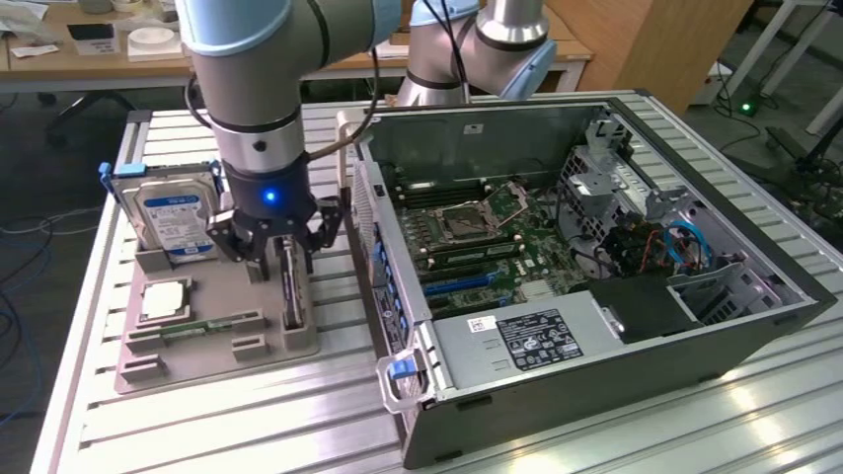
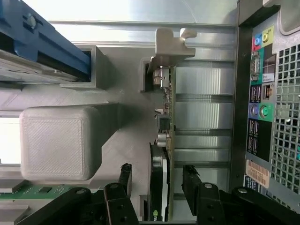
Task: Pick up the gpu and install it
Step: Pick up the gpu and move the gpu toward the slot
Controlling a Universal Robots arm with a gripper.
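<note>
Hand (image 1: 279, 259): spread wide, nothing held, straddling thin black gpu card (image 1: 291, 291); one finger each side, neither touching. Card stands edge-on in slot of grey plastic fixture tray (image 1: 217, 341), near silver hard drive with blue label (image 1: 176, 212).

Step in hand, judged: grasp. Centre card between fingers (image 2: 125, 174); keep hand square; close on flat faces, not on components.

Tray sits on ribbed aluminium counter (image 1: 264, 420). Open black computer case (image 1: 488, 138) just beside, exterior view's right. Wooden desk (image 1: 79, 61) behind.

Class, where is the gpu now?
Exterior view's left: the gpu stands on edge in the grey holder, between the hard drive and computer case, under the open tool.
</note>
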